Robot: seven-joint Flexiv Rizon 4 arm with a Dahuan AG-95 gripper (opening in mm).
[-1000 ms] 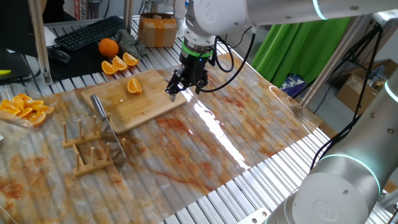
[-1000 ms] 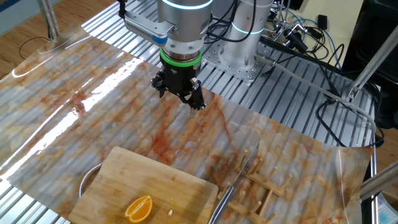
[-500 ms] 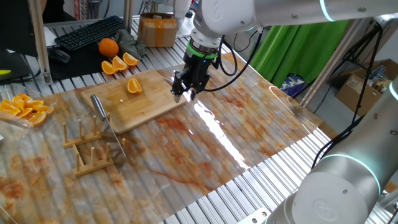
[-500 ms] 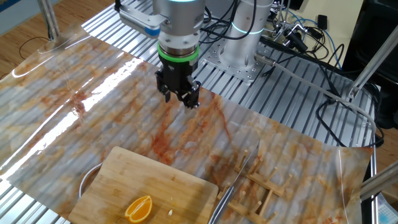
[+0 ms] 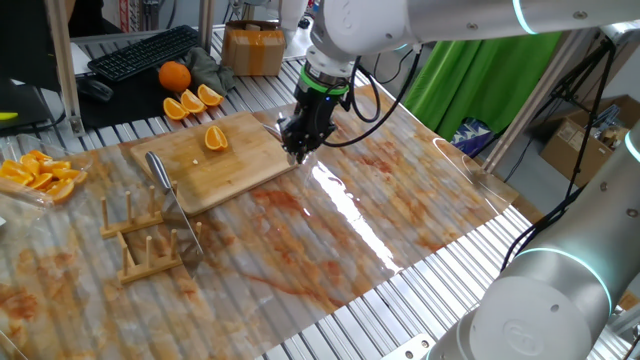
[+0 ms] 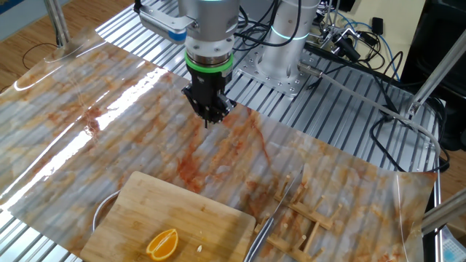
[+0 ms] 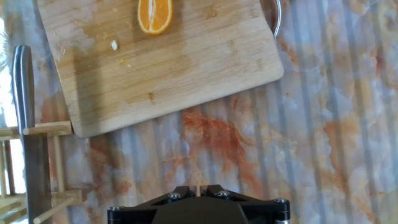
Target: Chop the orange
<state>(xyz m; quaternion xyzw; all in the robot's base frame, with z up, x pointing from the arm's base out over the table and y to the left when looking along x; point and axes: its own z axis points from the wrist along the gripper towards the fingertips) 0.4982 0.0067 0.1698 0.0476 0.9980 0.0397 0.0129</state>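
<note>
Beside the bamboo board (image 5: pixel 215 160), above the stained sheet (image 6: pixel 240 156): arm (image 5: pixel 420 22) pointing straight down, empty jaws together.

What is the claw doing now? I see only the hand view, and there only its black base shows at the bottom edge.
Observer: The claw is shut, with nothing between its fingers.
Operator: Is it over the board?
Observer: No. In one fixed view it hangs just off the corner of the bamboo board, above the stained sheet.
Operator: Is there other fruit besides the orange wedge that I see?
Observer: Yes. Beyond the board lie a whole orange and three cut pieces.
</note>
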